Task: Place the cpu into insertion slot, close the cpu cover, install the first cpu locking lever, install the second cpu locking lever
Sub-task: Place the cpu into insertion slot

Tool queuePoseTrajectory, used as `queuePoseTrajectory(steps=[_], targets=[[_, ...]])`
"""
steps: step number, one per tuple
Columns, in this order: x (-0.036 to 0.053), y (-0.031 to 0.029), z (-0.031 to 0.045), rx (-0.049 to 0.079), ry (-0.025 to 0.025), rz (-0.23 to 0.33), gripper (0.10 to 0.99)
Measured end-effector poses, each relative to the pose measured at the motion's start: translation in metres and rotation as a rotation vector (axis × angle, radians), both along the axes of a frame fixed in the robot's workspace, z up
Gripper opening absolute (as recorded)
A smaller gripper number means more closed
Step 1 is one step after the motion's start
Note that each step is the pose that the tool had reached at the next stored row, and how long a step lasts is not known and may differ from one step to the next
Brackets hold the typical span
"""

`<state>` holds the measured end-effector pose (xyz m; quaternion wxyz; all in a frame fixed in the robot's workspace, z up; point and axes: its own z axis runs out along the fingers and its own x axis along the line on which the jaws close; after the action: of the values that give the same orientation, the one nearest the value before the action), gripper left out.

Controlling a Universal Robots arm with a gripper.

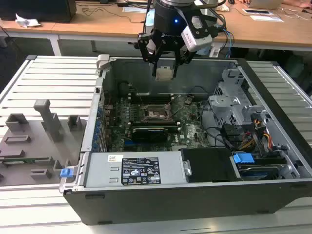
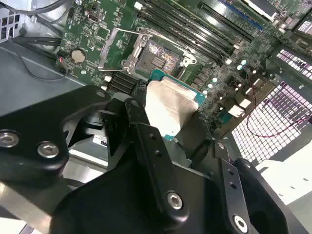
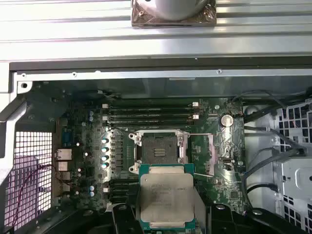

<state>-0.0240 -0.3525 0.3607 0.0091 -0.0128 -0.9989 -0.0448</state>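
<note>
Label [image 1: 140, 171] on power supply [image 1: 101, 170] — print illegible; nothing else readable.

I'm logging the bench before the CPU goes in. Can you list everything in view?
computer case: one, black and grey, open on the slatted table.
motherboard: one, green, on the case floor.
cpu socket: one, black, empty, mid-board.
cpu cover: one, silvery, tilted up at the socket.
expansion card: one, black, beside the socket.
power supply: one, grey, against the case wall nearest the exterior view.
fixtures: several, grey, at the exterior view's left.
cpu: one, silver top, green edge, held above the board.
gripper: one, black, shut on the cpu.
</note>
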Motion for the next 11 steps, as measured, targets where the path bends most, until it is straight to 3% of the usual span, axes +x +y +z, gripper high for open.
queuePoseTrajectory(steps=[3,11], targets=[[0.0,-0.0025,-0.0001,0.0,-0.0001,-0.001,0.529],[0.0,-0.0025,-0.0002,0.0,0.0005,-0.056,0.529]])
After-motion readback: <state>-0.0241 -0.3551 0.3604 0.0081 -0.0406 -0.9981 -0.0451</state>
